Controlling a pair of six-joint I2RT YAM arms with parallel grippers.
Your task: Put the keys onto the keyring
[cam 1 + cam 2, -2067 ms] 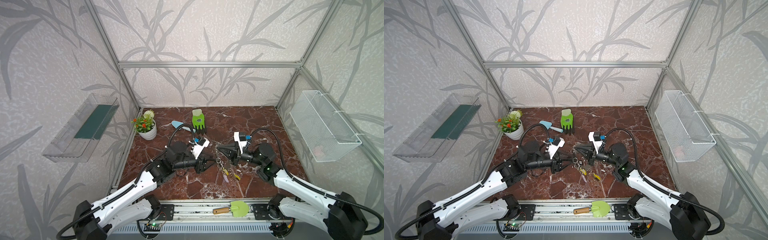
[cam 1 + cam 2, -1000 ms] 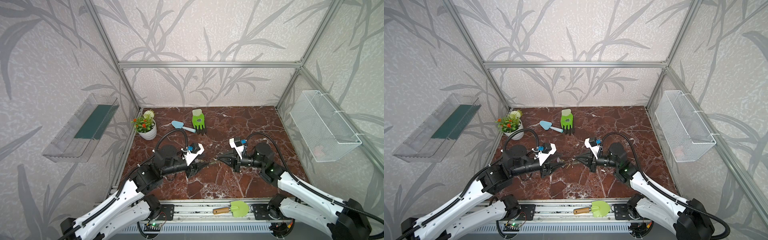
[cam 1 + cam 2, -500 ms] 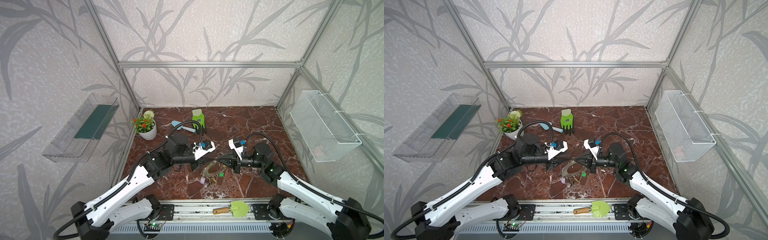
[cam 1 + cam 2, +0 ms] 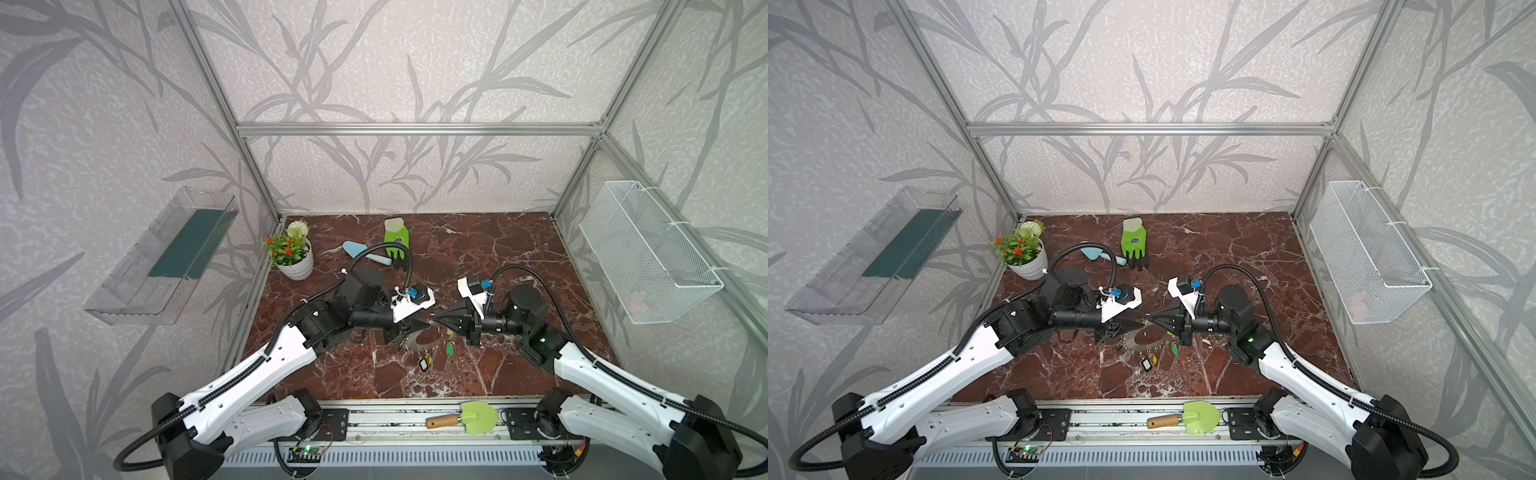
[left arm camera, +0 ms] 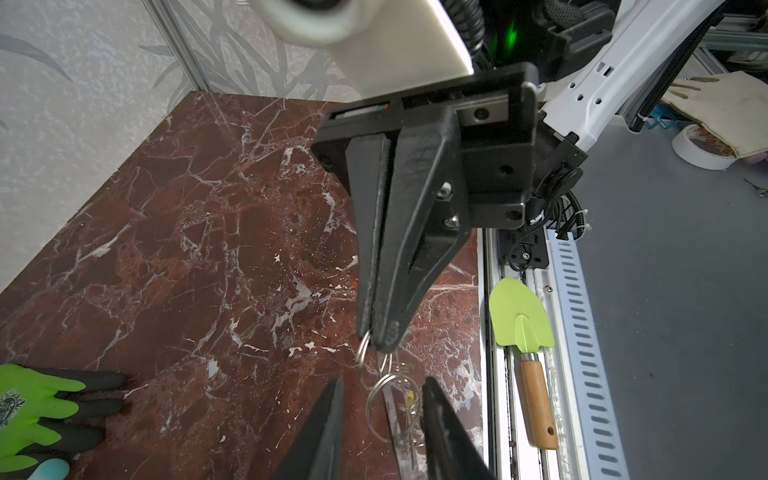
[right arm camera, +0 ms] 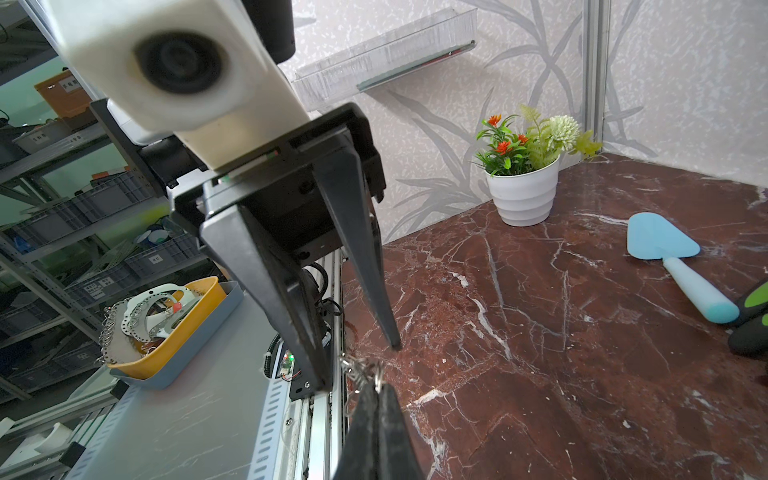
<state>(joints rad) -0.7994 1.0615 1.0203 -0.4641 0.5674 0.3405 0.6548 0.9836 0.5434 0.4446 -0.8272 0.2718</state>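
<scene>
Item: keyring [image 4: 1131, 341], grey notched disc, located mid-table between the two gripper tips in both top views; appears to hang tilted over the marble table [image 4: 519, 249] rather than lie flat, though contact with the table cannot be ruled out. Attached: green key [image 4: 449, 350], black key [image 4: 423, 365] and yellow key [image 4: 430, 360], dangling below the rim. Right gripper [image 5: 380, 338]: jaws pressed together on a small silver ring [image 5: 363, 351]; whether this is a rim loop or a tag's split ring cannot be told. Left gripper [image 5: 383, 382]: jaws apart, straddling another ring and the disc edge, gripping nothing visible. Hazards, as judged: the hold is a fingertip pinch on thin wire, so a tug or twist could slip it and drop the whole assembly; the tips stand almost nose to nose, so closing the left jaws could knock the right fingers or catch the wrong loop; swinging tags could tangle.
</scene>
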